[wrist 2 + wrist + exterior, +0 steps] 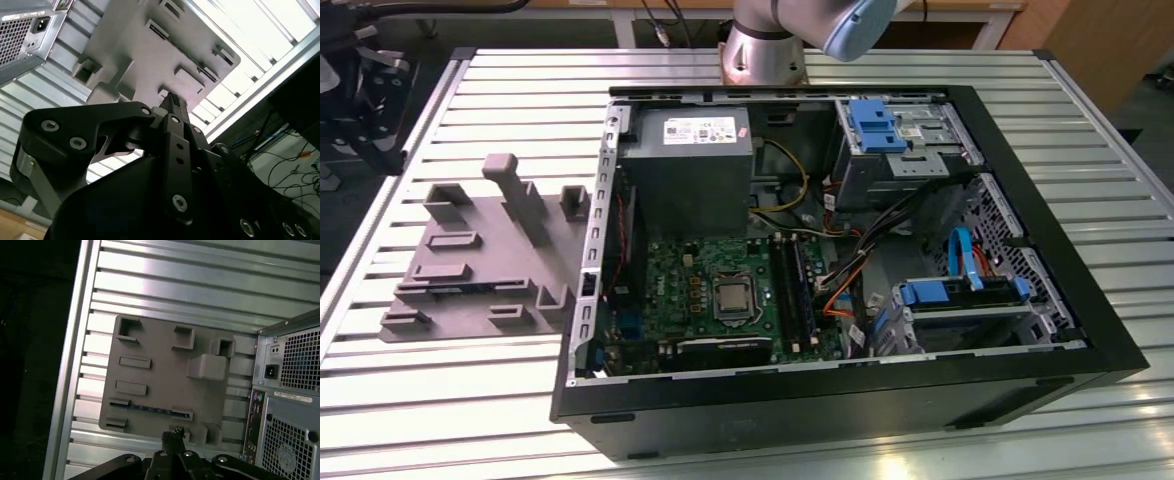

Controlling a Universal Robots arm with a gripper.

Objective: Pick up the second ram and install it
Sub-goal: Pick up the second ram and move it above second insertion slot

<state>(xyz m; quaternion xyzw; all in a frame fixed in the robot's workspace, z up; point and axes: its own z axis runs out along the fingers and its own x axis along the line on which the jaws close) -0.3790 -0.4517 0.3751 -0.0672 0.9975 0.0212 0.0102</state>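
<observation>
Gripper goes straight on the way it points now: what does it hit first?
The gripper likely meets the grey holder plate first, near the second ram on it; depth unclear.

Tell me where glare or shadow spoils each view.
Exterior view: even light, the computer case shading its own inside. Second wrist view: the table slats burn out white, the gripper a dark mass against them. First wrist view: a bright streak on the table's slats, blackness beyond its edge.
</observation>
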